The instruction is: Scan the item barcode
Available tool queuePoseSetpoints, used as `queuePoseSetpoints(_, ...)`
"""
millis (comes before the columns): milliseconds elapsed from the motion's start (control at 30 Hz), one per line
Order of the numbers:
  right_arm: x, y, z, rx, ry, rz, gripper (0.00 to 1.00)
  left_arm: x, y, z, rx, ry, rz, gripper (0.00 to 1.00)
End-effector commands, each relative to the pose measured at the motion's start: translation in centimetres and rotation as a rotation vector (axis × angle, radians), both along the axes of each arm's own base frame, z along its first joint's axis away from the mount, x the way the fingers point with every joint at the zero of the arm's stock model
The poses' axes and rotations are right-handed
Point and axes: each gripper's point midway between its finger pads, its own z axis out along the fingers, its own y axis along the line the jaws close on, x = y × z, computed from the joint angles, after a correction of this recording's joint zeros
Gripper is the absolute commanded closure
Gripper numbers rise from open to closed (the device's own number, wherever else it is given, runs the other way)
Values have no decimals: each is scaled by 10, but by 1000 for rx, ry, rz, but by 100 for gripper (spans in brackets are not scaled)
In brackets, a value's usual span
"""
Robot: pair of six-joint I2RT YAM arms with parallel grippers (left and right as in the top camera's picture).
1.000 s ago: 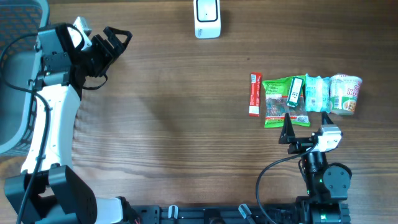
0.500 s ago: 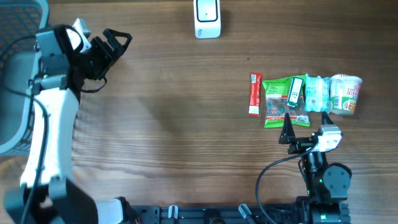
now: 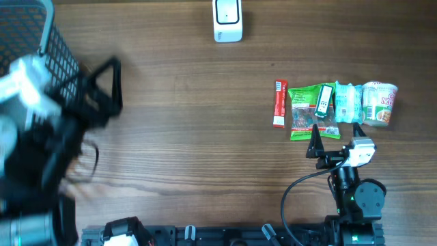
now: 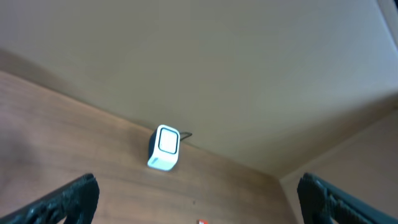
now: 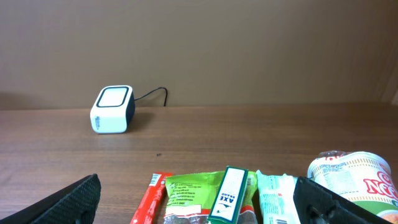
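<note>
Five packaged goods are lying in a row in the right half of the overhead view, touching or nearly touching one another; which of them is meant for scanning I cannot tell. From left to right they are a red stick packet point(image 3: 278, 104), a green snack bag point(image 3: 304, 116), a small green box marked AXE BRAND point(image 3: 324, 100) resting over the bag's right edge, a pale teal pack point(image 3: 347, 102) and a cup of noodles point(image 3: 379, 102) lying on its side. The white scanner point(image 3: 227, 20) is standing well apart from them at the top centre of that view, and in the right wrist view its cable point(image 5: 152, 94) is trailing off toward the wall behind it. Everything is sitting on a wooden surface point(image 3: 191, 137). The right gripper point(image 3: 336, 133) is waiting just below the row, in the lower right of the overhead view, its fingers spread wide and holding nothing; in its own view they are showing only in the lower corners, with the row between them. The left gripper point(image 3: 108, 85) is appearing as a blurred dark shape near the left edge, beside a dark mesh basket point(image 3: 31, 37) in the upper left corner; its wrist view is showing both fingers far apart, nothing between them, and the scanner in the distance
</note>
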Motion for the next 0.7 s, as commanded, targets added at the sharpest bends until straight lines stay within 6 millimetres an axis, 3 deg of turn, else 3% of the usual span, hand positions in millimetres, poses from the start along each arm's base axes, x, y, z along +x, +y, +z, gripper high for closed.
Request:
queuePoseSetpoints(0, -1, 2, 3, -13, -16, 12, 0, -37, 0, -19, 12, 71, 39, 0)
queuePoseSetpoints(100, -1, 2, 3, -12, -16, 12, 0, -76, 7, -40, 24, 131, 130, 0)
queuePoseSetpoints(233, -1, 2, 3, -13, -16, 12, 0, -116, 32, -47, 73, 70, 318, 0)
queuePoseSetpoints(400, -1, 2, 3, -12, -16, 12, 0, -158, 25, -74, 81, -18, 297, 0)
queuePoseSetpoints(533, -1, 2, 3, -13, -16, 12, 0, -160, 20, -94, 78, -56, 254, 0)
queuePoseSetpoints(667, -1, 2, 3, -13, -16, 12, 0, -140, 20, -103, 75, -115, 240, 0)
